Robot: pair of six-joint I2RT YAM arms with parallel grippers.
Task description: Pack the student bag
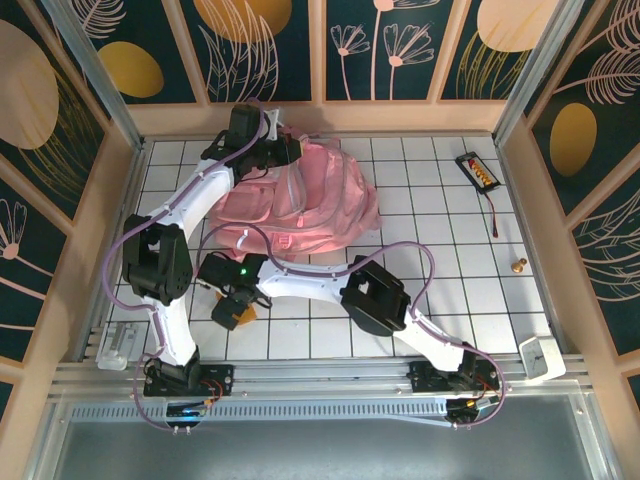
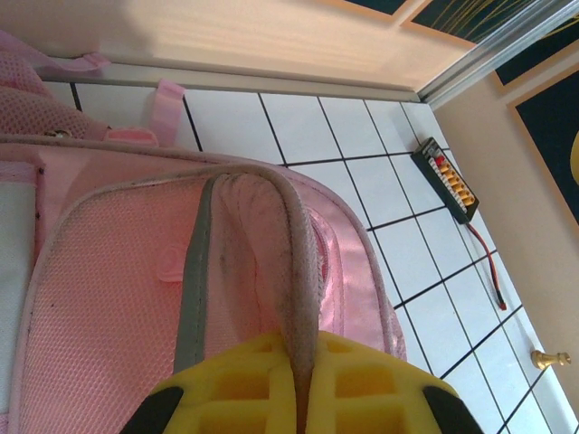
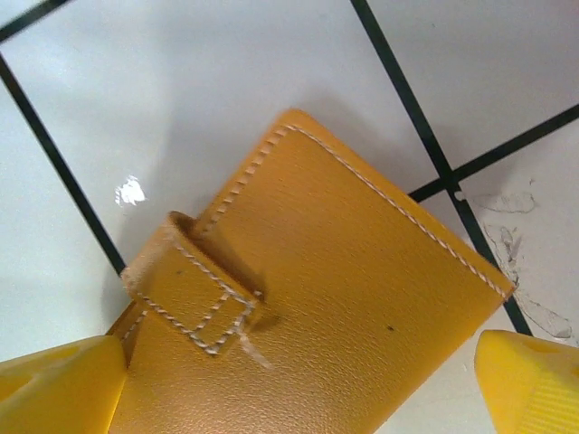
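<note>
Left wrist view: left gripper (image 2: 303, 366) clamped on the rim of the student bag (image 2: 109, 271). Right wrist view — right gripper (image 3: 294, 384) wide apart, astride a stitched orange wallet (image 3: 353, 289).

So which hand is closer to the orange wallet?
Right. The right hand straddles the wallet, open. The left hand is far off at the back, pinching the bag.

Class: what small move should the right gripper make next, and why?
Probably close the right gripper on the mustard-yellow stitched leather wallet: its open fingers sit either side of it on the white tiled table, while the left gripper pinches the rim of the large pink fabric backpack.
</note>
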